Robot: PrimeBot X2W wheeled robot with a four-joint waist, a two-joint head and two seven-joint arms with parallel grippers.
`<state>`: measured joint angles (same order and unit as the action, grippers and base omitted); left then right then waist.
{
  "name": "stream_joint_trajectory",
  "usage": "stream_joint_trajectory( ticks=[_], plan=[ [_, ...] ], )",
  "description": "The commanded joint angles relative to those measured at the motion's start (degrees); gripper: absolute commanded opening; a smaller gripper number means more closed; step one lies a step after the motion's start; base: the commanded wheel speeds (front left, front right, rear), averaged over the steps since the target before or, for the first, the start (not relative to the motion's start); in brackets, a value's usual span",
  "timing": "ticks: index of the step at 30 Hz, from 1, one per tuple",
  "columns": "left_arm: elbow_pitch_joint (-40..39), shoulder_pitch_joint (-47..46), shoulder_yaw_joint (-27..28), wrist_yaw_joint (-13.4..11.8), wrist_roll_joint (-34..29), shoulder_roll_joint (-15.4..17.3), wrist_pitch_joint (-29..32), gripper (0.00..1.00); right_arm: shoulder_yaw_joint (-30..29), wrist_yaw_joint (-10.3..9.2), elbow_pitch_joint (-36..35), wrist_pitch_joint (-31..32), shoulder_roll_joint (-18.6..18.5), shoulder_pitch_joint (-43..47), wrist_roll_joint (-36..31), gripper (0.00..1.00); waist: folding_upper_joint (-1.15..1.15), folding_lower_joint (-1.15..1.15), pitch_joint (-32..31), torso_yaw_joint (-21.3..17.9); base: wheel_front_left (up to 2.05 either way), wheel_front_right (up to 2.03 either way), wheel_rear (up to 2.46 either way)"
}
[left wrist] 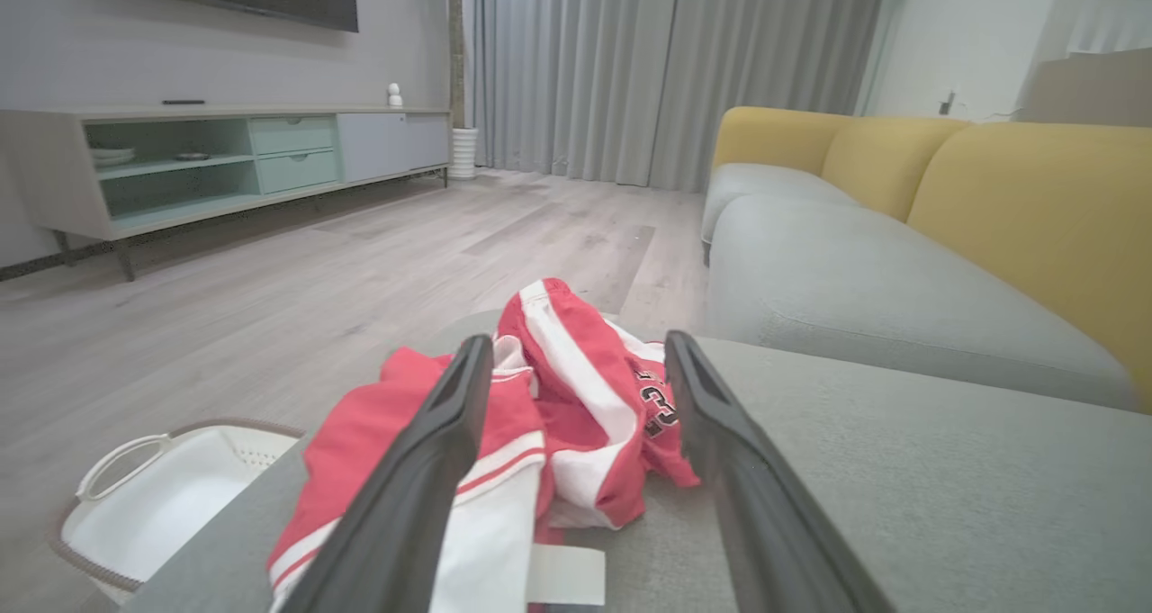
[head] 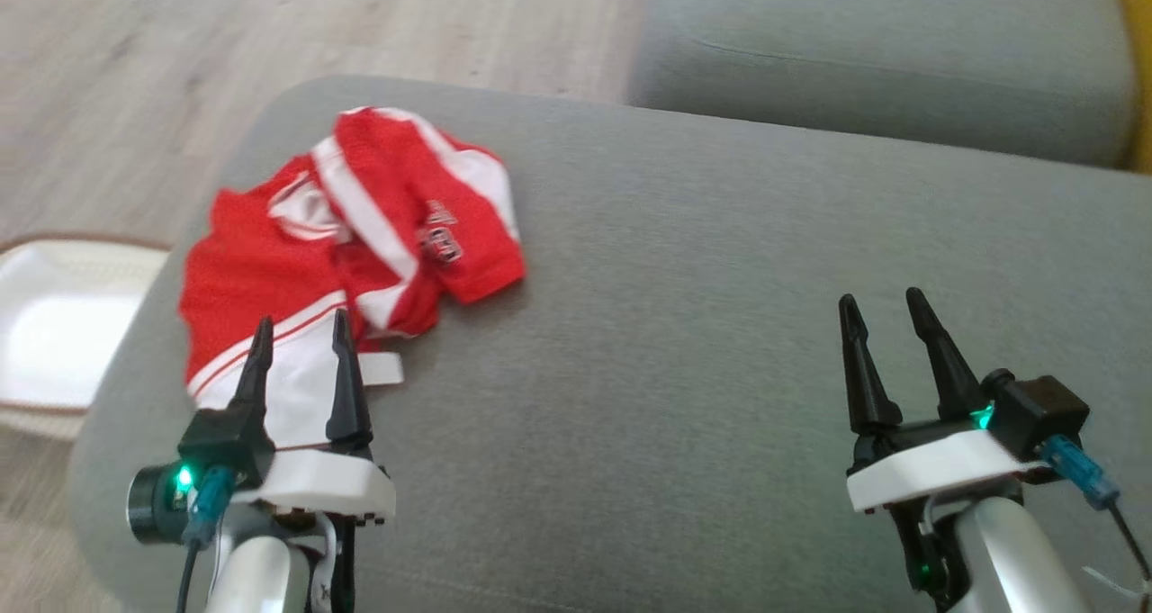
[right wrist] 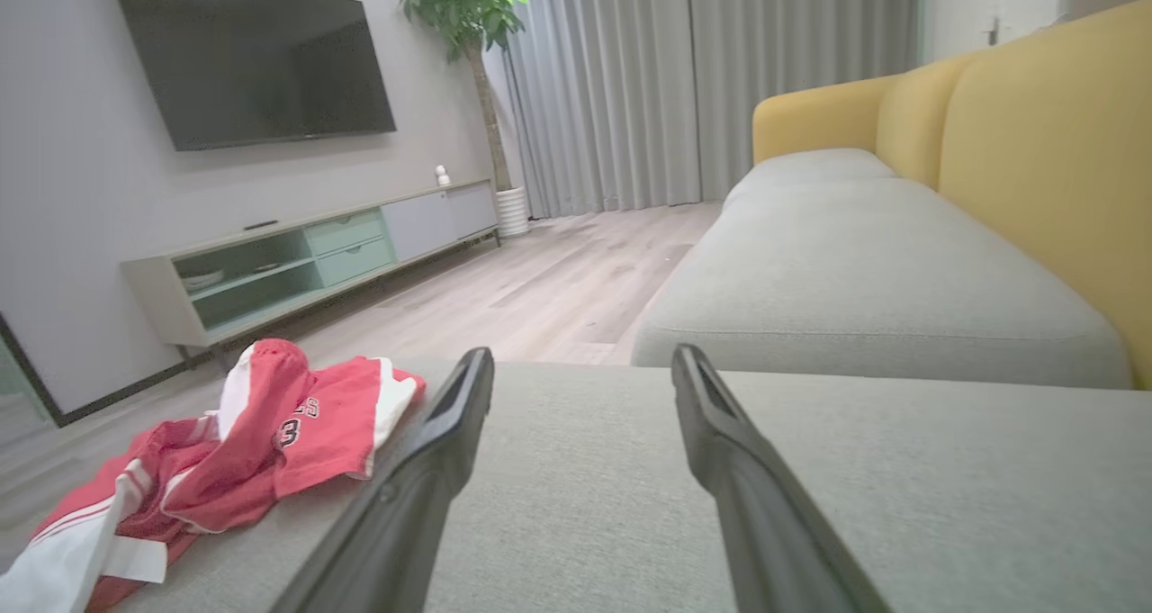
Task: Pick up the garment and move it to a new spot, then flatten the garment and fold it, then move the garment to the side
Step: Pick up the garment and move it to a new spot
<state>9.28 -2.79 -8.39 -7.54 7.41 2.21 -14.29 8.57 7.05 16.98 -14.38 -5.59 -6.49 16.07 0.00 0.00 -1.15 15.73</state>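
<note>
Red-and-white mesh cloth: the garment (head: 351, 244) lies crumpled and unfolded on the grey upholstered seat (head: 684, 343). It sits at the seat's far left corner, with its white-banded part trailing along the left edge towards the near side. A white label tab sticks out from its near end.

Left gripper (head: 301, 325): fingers spread apart and not closed on the cloth. It stands at the near end of the garment, with both fingertips in front of the white band in the head view. Whether the tips touch the fabric cannot be told. In the left wrist view the heap lies between the two fingers and beyond them, and the white band passes under the left finger.

Right gripper (head: 882, 300): fingers likewise spread apart. It is over bare upholstery towards the seat's near right side, well apart from the garment. In the right wrist view the garment lies far off to the left of the fingers.

A white basket (head: 54, 325) stands on the wood floor just beside the seat's left edge. A second grey cushion (head: 882, 55) adjoins the far edge.
</note>
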Motion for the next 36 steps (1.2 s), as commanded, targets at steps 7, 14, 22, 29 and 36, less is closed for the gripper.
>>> stream_joint_trajectory(
  ticks=[7, 14, 22, 29, 36],
  plan=[
    [-1.77, -2.29, 2.71, 0.78, -0.82, 0.66, -0.71, 1.00, 0.93, 0.44, -3.84, -0.62, 0.53, -1.51, -0.49, 1.00, 0.00, 0.00, -0.31, 6.02, 0.00, 0.00, 0.00],
    [-1.22, -1.96, 3.38, 0.94, 0.15, 0.66, -0.71, 1.00, 1.53, 0.44, -3.70, -0.62, 0.61, -1.40, -0.40, 1.00, 0.00, 0.00, -0.53, 6.94, 0.00, 0.00, 0.00],
    [5.90, -9.89, 4.31, 5.97, 6.52, 2.71, 4.17, 1.00, 2.21, 0.44, -3.89, -0.62, -0.05, -1.70, 0.51, 1.00, 0.00, 0.00, -0.17, 4.39, 0.00, 0.00, 0.00],
    [12.03, -25.20, 7.14, 7.85, 12.77, 6.76, 24.40, 1.00, 2.67, 0.44, -4.83, -0.62, -1.27, -2.76, 1.17, 1.00, 0.00, 0.00, 2.84, -0.73, 0.00, 0.00, 0.00],
    [20.84, -36.27, 8.75, 7.53, 15.34, 10.58, 35.88, 1.00, 2.75, 0.44, -6.28, -0.62, -2.77, -4.97, 2.04, 1.00, 0.00, 0.00, 7.83, -6.56, 0.00, 0.00, 0.00]
  ],
)
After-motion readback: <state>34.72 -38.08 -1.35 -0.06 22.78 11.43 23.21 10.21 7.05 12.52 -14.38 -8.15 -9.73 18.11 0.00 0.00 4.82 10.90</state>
